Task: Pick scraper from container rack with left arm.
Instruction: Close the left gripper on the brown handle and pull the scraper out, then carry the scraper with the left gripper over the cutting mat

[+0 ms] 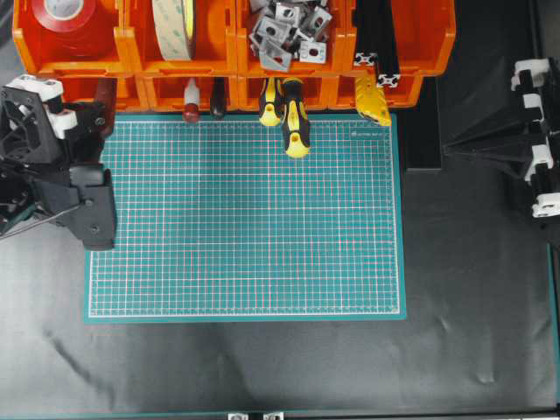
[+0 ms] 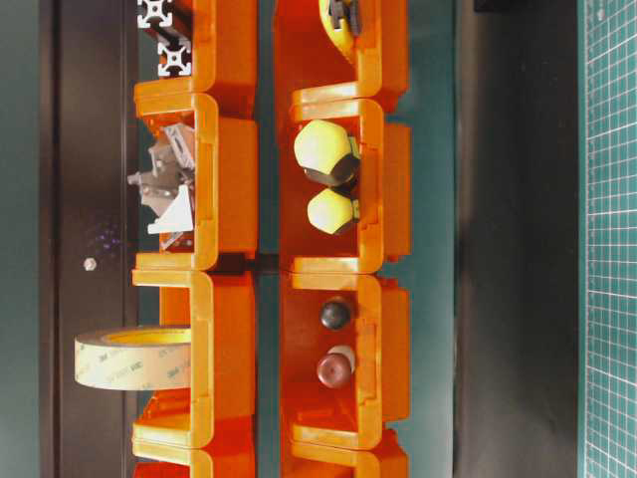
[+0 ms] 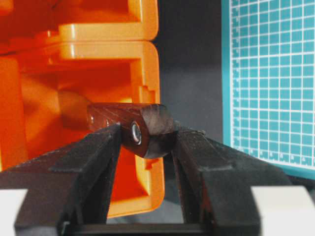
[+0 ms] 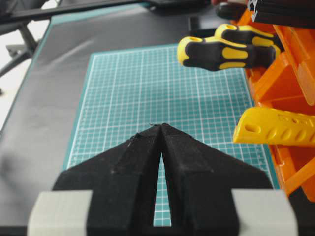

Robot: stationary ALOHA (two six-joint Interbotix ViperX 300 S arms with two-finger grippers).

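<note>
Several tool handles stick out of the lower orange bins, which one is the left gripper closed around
The scraper, in the leftmost lower bin of the container rack: the left gripper clamps its reddish-brown, metal-ringed handle end. The yellow-and-black screwdrivers and red-knobbed tool hang free.

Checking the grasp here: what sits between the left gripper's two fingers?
In the left wrist view, the scraper, handle end with its metal-ringed hole, sits between the left gripper's fingers, at the container rack's bin mouth.

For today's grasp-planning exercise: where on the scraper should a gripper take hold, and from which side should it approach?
Grip the scraper by its handle end. That end, with its metal-ringed hole, sticks out of the orange rack's open front, while the blade lies hidden inside the bin. Come straight in from the front, one finger on each side. The left gripper is placed this way, its fingers flanking the handle.
</note>
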